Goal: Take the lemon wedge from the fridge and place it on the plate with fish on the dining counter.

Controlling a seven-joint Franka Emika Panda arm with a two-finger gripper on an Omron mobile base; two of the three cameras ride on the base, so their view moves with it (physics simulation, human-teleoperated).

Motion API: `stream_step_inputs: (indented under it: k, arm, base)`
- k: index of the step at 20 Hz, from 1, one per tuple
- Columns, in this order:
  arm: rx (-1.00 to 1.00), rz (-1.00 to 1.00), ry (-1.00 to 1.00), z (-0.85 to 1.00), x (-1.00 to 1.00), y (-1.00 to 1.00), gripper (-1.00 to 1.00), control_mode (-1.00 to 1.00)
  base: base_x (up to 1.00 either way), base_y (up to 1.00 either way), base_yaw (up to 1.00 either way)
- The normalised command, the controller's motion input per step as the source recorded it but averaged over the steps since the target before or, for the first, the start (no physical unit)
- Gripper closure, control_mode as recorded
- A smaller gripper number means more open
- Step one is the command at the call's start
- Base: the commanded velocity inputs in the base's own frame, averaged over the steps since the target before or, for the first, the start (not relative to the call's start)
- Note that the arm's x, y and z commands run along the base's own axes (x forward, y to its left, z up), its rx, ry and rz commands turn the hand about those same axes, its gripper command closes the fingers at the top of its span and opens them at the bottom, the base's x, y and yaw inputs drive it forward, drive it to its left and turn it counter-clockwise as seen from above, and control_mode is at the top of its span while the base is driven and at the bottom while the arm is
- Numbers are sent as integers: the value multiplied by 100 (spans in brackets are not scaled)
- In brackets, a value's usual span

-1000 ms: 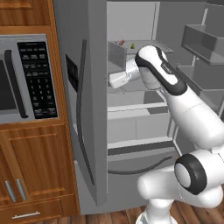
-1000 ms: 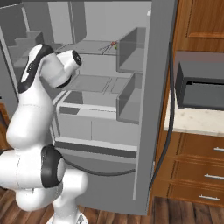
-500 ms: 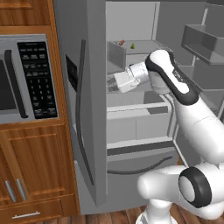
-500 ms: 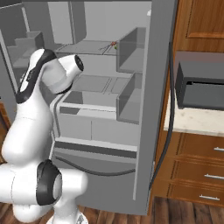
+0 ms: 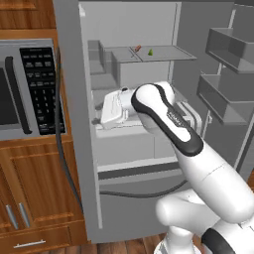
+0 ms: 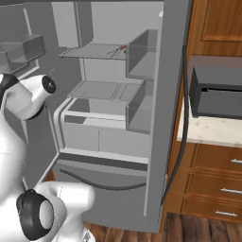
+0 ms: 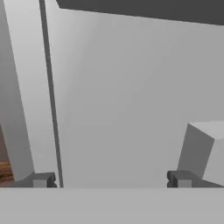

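The fridge point(image 5: 74, 129) stands open, grey shelves showing. On its top shelf point(image 5: 166, 53) lies the lemon wedge point(image 5: 150, 51), tiny and yellow-green; in the right base view it is a faint speck point(image 6: 125, 50) at the shelf's inner corner. My gripper point(image 5: 99, 115) hangs well below and left of it, at middle-shelf height, pointing at the fridge's left side. In the hand view its fingertips point(image 7: 41, 179) stand far apart, gripper point(image 7: 111, 179) open with nothing between them, facing a plain grey wall. The plate, the fish and the dining counter are out of view.
A thin red item point(image 5: 137, 48) lies just left of the lemon wedge. A microwave point(image 5: 30, 89) and wood cabinets point(image 5: 39, 198) flank the fridge on the left. Door bins point(image 5: 228, 49) jut out at right. A dark appliance point(image 6: 217, 94) sits on a pale counter point(image 6: 208, 131).
The hand has dropped and swung left, from near the upper shelf's front down to middle-shelf height. The elbow has come lower and closer to the cameras. The jaws stayed open.
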Motion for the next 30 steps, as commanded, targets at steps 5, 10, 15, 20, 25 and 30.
stream_step_inputs:
  k: [5, 10, 15, 20, 25, 30]
  arm:
    - [-3, -3, 8, -4, 5, 26, -100, -100]
    - [24, -40, 10, 80, -87, -93, -100, -100]
    - [5, -48, 19, 52, -72, -100, -100, -100]
    - [0, -49, 29, 5, -54, -100, -100, -100]
    - [-9, -46, 51, 0, -24, -92, -100, -100]
    - [-19, -41, 59, -18, -1, -56, -100, -100]
  base:
    - [0, 0, 0]
    - [0, 0, 0]
    - [0, 0, 0]
    - [0, 0, 0]
    - [0, 0, 0]
    - [0, 0, 0]
